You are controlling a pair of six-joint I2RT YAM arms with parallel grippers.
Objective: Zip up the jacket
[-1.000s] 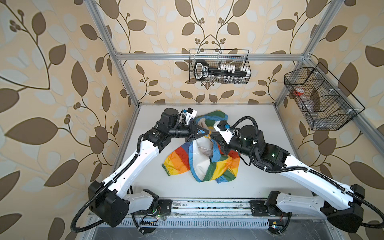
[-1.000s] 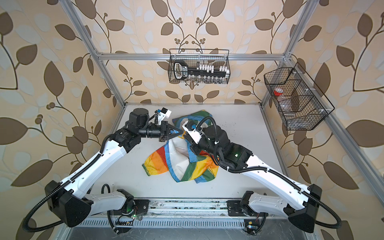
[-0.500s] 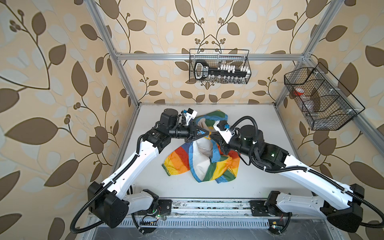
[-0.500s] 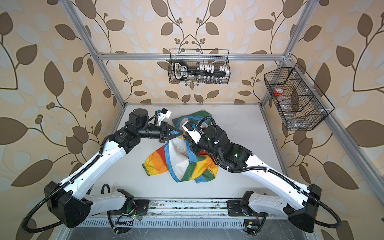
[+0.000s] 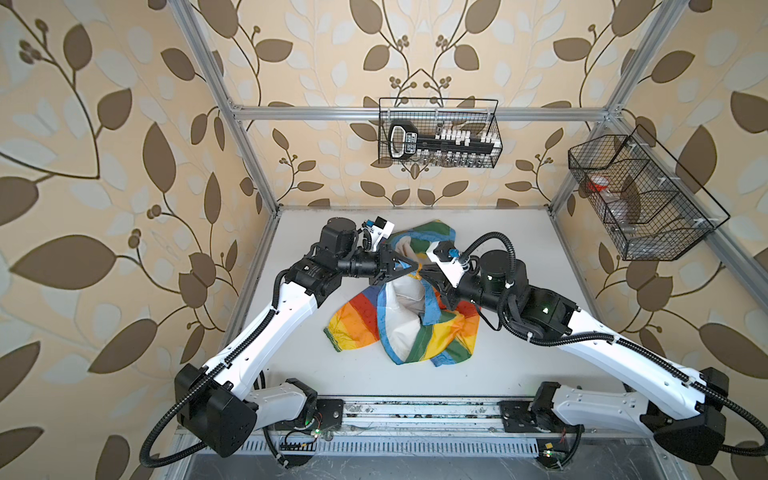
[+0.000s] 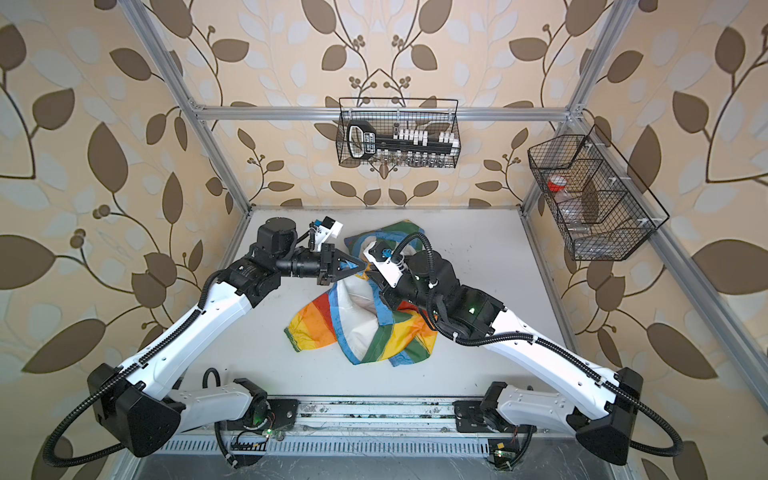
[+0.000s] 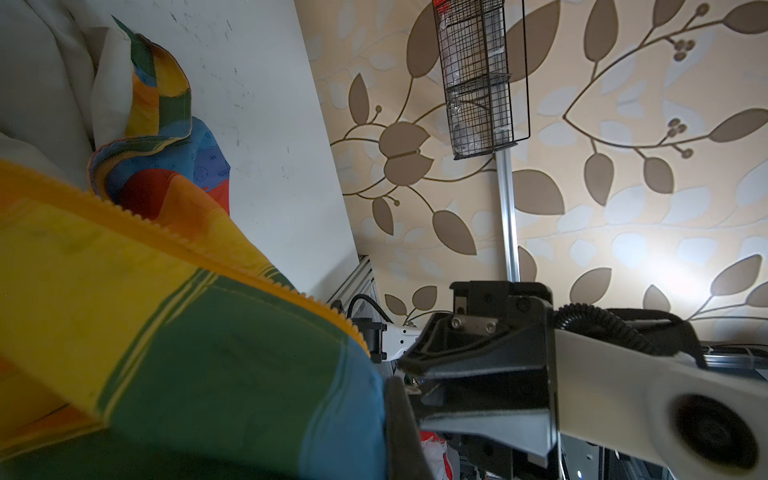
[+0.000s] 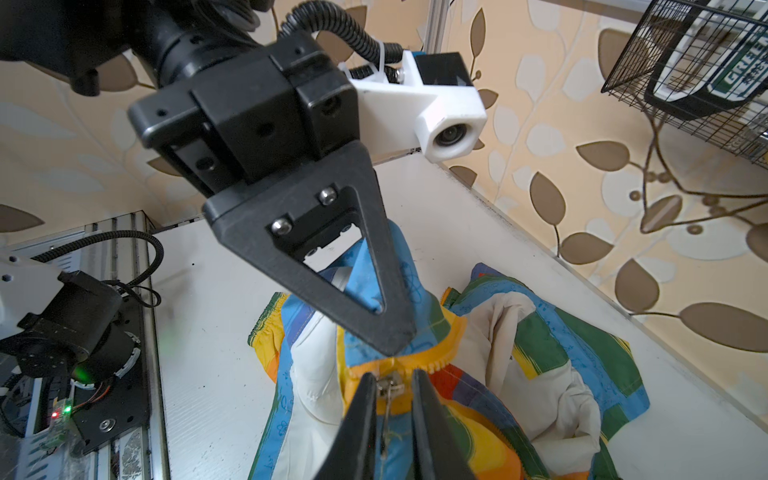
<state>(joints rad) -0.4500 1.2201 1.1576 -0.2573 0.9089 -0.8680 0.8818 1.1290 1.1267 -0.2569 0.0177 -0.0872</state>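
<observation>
The jacket (image 5: 399, 328) (image 6: 361, 328) lies crumpled mid-table, rainbow blocks outside and off-white lining showing. My left gripper (image 5: 415, 269) (image 6: 360, 268) is shut on a lifted blue and green fold of the jacket (image 7: 232, 374) beside the orange zipper teeth (image 7: 166, 232). Its black tip (image 8: 392, 345) points down right above the zipper's end. My right gripper (image 8: 392, 382) meets it from the other side (image 5: 426, 275). Its fingers stand narrowly apart around the metal zipper slider (image 8: 390, 388), and the pull hangs between them. In the top right view the right camera mount partly hides those fingertips.
A wire basket (image 5: 438, 133) with a black tool hangs on the back wall. A second wire basket (image 5: 640, 199) hangs on the right wall. The white table (image 5: 519, 249) is bounded by aluminium posts, and a rail (image 5: 415, 415) carrying both arm bases runs along its front.
</observation>
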